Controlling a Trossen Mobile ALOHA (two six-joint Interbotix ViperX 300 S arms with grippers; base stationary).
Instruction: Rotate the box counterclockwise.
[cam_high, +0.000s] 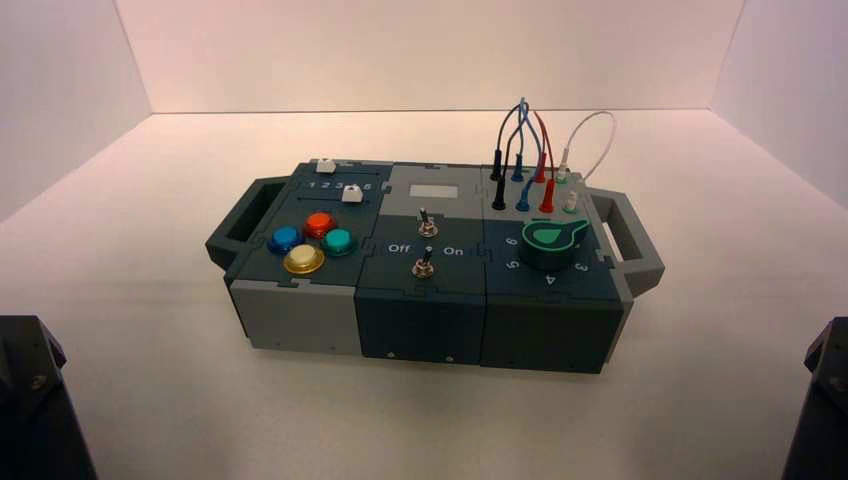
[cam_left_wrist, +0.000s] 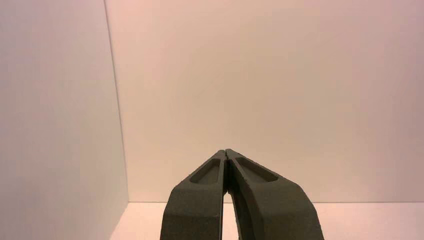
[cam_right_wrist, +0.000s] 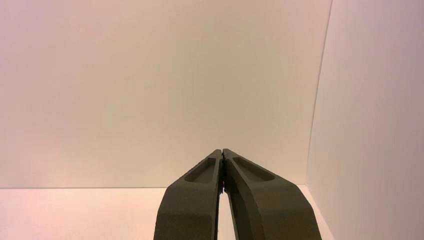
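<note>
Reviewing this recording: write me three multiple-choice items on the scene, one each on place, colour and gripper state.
1. Where are the looped wires on the box?
A) near left corner
B) far right part
C) near edge, middle

2. Which colour is the round button nearest the box's near edge?
A) blue
B) red
C) yellow

3. How are both grippers' fingers?
A) closed together
B) spread wide
C) clamped on a handle

Key:
1 B: the looped wires rise from the far right part of the box.
2 C: the yellow button sits nearest that edge.
3 A: the left gripper and right gripper show their fingertips meeting.
</note>
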